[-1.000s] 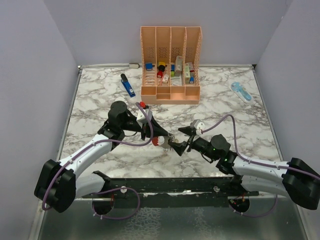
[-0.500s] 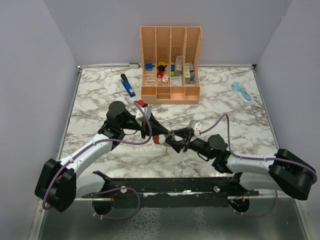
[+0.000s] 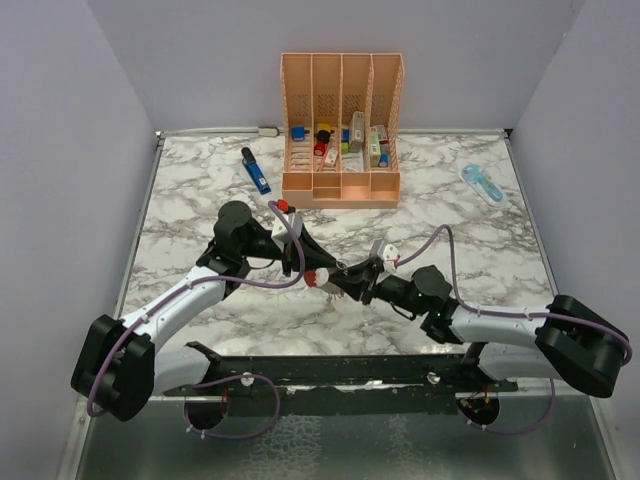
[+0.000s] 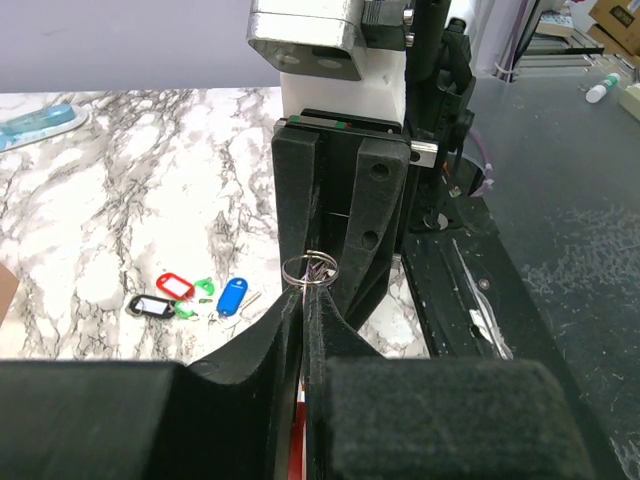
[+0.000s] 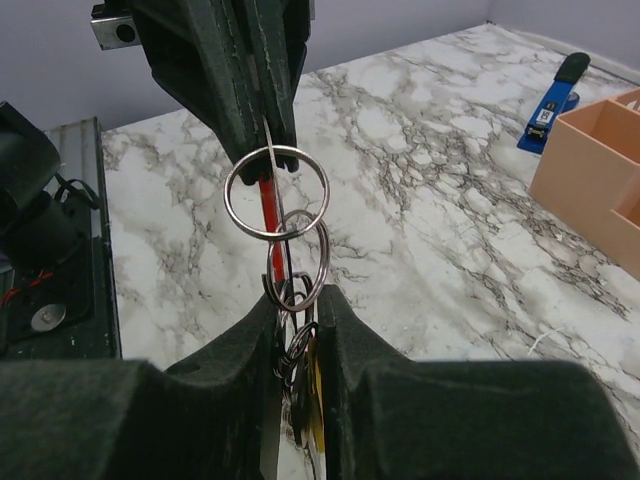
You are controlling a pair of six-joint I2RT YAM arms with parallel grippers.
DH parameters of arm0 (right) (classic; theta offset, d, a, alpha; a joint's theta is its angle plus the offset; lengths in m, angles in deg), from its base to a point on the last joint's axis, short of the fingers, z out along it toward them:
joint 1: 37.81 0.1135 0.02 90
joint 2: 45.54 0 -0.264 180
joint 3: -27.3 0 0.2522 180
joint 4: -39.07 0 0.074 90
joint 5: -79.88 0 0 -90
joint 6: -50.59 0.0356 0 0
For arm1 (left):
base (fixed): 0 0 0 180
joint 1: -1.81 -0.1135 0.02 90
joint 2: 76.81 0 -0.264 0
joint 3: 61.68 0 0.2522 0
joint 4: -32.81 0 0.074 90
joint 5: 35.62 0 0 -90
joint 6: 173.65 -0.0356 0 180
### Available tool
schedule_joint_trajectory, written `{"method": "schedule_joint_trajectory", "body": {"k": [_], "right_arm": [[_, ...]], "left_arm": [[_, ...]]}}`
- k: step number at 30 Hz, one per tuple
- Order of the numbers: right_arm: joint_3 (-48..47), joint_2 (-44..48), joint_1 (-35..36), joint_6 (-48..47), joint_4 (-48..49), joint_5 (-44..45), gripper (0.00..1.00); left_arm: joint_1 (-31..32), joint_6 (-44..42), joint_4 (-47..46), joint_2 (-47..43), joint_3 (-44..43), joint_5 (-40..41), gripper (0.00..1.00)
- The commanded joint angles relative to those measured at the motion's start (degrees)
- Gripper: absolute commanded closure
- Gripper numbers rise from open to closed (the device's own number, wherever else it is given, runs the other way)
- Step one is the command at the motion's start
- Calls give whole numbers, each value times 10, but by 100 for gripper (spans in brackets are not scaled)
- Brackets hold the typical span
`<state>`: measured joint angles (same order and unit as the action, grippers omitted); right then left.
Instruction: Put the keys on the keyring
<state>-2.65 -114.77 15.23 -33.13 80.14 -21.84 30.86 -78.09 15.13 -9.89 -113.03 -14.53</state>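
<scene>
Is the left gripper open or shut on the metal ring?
Shut: the left gripper pinches the metal ring at its top, fingers pressed together.

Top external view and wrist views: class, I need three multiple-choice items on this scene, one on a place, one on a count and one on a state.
1. Seen from above, where does the blue tool lie relative to the peach organiser?
A left of it
B right of it
C inside it

2. How many slots has the organiser?
A two
B four
C six

3. The left gripper is
A open
B shut on the metal ring
C shut on nothing

Answers:
1 A, it lies off the organiser's left side.
2 B, four slots show.
3 B, its fingers pinch the ring.
</scene>
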Motion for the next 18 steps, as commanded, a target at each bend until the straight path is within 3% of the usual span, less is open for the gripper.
{"method": "schedule_joint_trajectory", "body": {"k": [1,10,18], "right_arm": [[-34,-9,-3,-1,-1,-6,87],[-43,-5,-3,-9,-21,-21,91],[-49,-2,-3,-17,-42,-32,92]], "left_arm": [[1,-11,18,5,-10,-22,91],[1,-91,126,11,-39,-62,82],[2,-103,132,17,-44,-72,82]]}}
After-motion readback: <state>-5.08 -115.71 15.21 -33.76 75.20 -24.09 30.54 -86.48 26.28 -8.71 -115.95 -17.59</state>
